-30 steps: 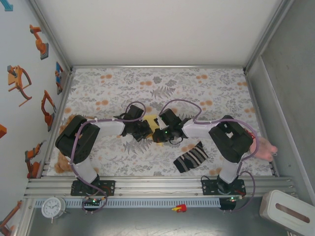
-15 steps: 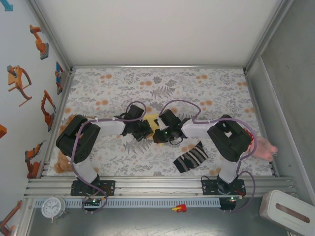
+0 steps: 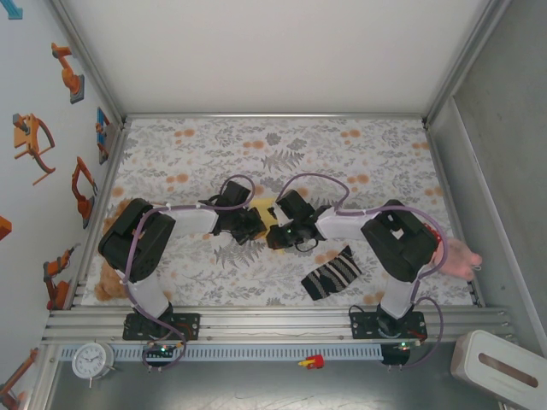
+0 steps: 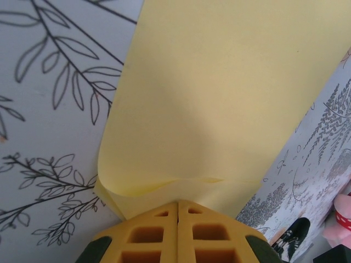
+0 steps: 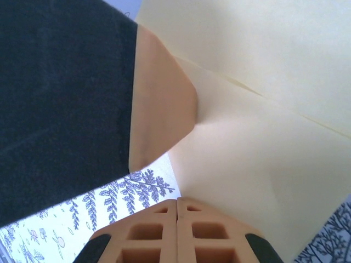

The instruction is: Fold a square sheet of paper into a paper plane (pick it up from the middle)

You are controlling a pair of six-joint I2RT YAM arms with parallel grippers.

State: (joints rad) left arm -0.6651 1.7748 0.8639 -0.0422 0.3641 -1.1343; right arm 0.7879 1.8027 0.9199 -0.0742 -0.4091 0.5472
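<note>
square sheet of paper [image 3: 264, 210] at mid tabletop [image 3: 359, 154], between the two grippers | left gripper [image 4: 177, 204] pressed together, pinching its curled-up edge | right gripper [image 5: 176, 201] pressed together, pinching a creased part; sheet spreads ahead of both | striped sock [image 3: 332, 273] apart, nearer

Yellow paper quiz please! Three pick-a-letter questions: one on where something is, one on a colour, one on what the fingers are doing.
1. Where is the striped sock?
A) near the table's front edge, beside the right arm
B) against the far wall
C) on top of the clock

2. What colour is the square sheet of paper?
A) blue
B) pale yellow
C) red

3. The left fingers are:
A) wide open
B) holding a sock
C) shut together

Answers: 1 A, the sock lies just inside the right arm. 2 B, both wrist views show yellow. 3 C, no gap shows between them.
</note>
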